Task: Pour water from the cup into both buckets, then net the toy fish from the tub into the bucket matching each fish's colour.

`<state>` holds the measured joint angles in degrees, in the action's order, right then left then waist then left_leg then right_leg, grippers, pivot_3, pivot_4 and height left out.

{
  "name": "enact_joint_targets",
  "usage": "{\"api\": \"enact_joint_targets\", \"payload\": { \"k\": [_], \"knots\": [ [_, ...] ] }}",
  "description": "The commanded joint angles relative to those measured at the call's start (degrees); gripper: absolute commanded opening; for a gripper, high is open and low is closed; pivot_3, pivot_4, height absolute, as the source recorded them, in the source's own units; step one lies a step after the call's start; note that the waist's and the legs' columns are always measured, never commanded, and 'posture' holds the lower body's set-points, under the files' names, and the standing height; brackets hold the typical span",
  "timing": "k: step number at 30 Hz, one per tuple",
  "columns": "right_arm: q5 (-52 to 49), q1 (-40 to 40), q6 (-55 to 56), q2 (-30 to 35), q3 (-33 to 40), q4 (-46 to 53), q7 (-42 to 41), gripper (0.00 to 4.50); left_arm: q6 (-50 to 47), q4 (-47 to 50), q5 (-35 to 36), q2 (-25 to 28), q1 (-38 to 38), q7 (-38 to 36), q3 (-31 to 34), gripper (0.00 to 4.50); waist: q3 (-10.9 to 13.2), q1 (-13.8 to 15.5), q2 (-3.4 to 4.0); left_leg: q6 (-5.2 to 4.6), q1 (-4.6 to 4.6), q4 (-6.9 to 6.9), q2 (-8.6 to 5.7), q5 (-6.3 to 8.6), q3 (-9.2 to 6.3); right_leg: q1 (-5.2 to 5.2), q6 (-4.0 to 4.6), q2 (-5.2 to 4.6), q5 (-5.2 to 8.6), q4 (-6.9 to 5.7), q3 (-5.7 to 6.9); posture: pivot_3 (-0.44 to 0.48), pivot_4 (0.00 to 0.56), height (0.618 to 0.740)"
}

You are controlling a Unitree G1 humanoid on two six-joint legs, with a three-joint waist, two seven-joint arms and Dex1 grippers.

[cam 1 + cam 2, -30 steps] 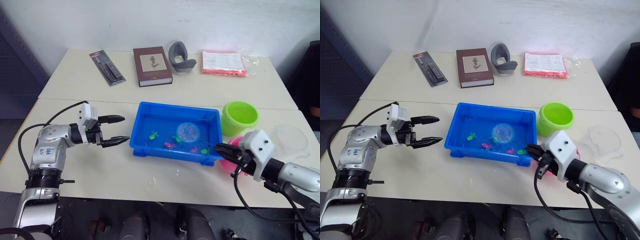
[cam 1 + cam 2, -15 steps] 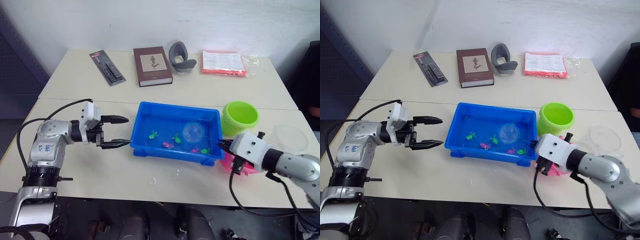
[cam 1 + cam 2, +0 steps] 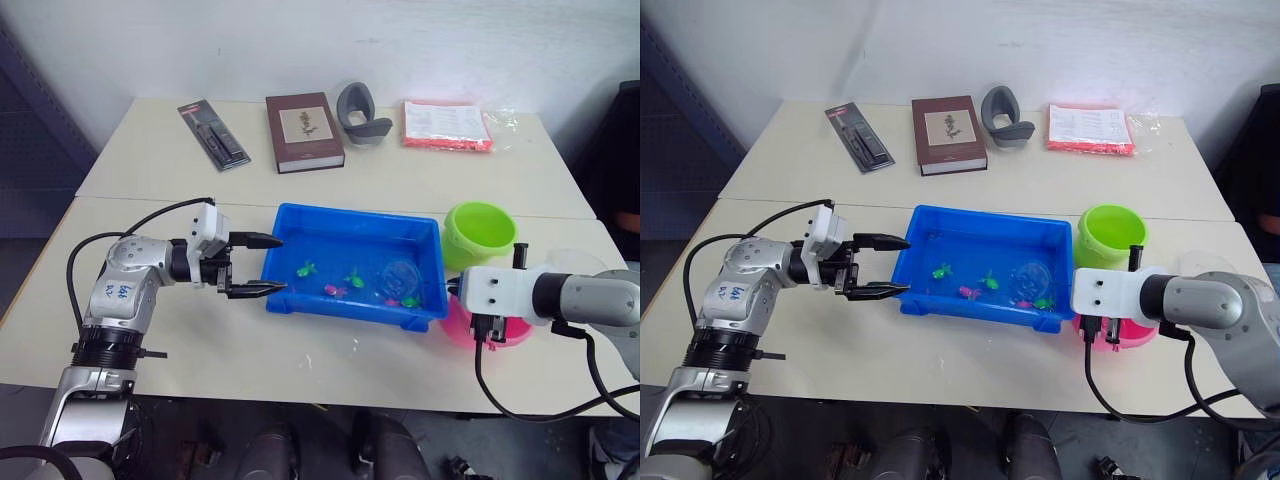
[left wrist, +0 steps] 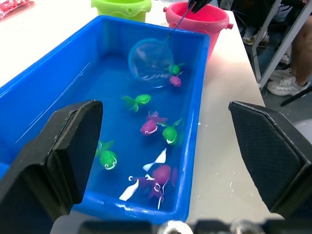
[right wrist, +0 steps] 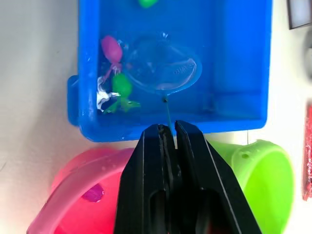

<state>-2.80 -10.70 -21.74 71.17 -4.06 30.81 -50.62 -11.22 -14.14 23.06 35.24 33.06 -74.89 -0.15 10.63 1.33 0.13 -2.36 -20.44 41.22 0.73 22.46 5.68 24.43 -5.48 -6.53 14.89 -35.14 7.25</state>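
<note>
The blue tub (image 3: 350, 213) holds water and several green and pink toy fish (image 3: 307, 269). The net (image 3: 400, 273) lies low in the tub's right end, its hoop (image 5: 163, 66) beside a pink fish (image 5: 111, 48) and a green fish (image 5: 121, 87). My right gripper (image 5: 167, 134) is shut on the net's thin handle, just outside the tub's right wall and over the pink bucket (image 5: 80, 195). The green bucket (image 3: 480, 232) stands behind it. The clear cup (image 3: 582, 266) sits at the far right. My left gripper (image 3: 281, 264) is open at the tub's left wall.
On the far table lie a black tool pack (image 3: 214, 134), a brown book (image 3: 304, 131), a grey curved holder (image 3: 362, 114) and a red packet (image 3: 447, 125). A seam runs between the two tables behind the tub.
My left gripper has moved right, up to the tub's left wall. My right gripper has swung round, and the net's hoop has slid toward the tub's right end.
</note>
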Motion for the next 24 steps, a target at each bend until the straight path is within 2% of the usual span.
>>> {"api": "enact_joint_targets", "payload": {
  "k": [1,5,13,18,24],
  "knots": [
    [3.12,-3.59,3.26,1.7,-0.28,-0.97,-2.98,0.0,1.2,1.16,-0.16,0.0,0.3,-0.23,0.13,4.47,0.0,-0.06,0.0,0.0,0.01,-0.01,0.0,0.0,0.01,0.0,-0.01,0.0,0.0,0.0,-0.01,0.0,0.15,0.74],
    [4.6,-4.41,5.91,2.0,-2.17,-1.45,-7.71,0.0,2.29,0.31,-0.53,-0.32,0.43,-0.47,-0.15,4.47,0.0,-0.08,0.0,0.01,0.01,-0.02,0.04,-0.01,-0.01,0.0,0.0,0.04,0.0,0.01,0.04,0.0,0.15,0.74],
    [11.26,-8.48,11.32,0.78,-5.36,-5.35,-9.79,0.0,2.84,0.26,-0.47,-1.27,-0.02,-0.16,-0.04,4.47,0.0,-0.14,0.01,0.02,0.01,0.0,0.02,-0.01,0.01,0.0,-0.01,0.02,0.0,0.0,0.03,0.0,0.15,0.74],
    [12.17,-11.0,15.79,0.29,-7.58,-7.52,-14.04,0.0,2.54,0.7,-0.27,-1.56,-0.64,0.0,0.04,4.47,0.01,-0.09,0.01,0.03,0.0,-0.01,0.03,-0.01,-0.01,0.0,-0.01,0.03,0.0,0.01,0.06,0.0,0.15,0.74],
    [14.07,-14.95,18.52,-2.33,-11.29,-9.88,-18.62,0.0,2.11,1.25,-0.03,-1.66,-1.35,0.14,0.11,4.47,0.0,-0.16,0.01,0.03,0.01,0.0,0.04,-0.01,0.0,0.0,-0.01,0.03,0.0,0.01,0.05,0.0,0.15,0.74]
  ]
}}
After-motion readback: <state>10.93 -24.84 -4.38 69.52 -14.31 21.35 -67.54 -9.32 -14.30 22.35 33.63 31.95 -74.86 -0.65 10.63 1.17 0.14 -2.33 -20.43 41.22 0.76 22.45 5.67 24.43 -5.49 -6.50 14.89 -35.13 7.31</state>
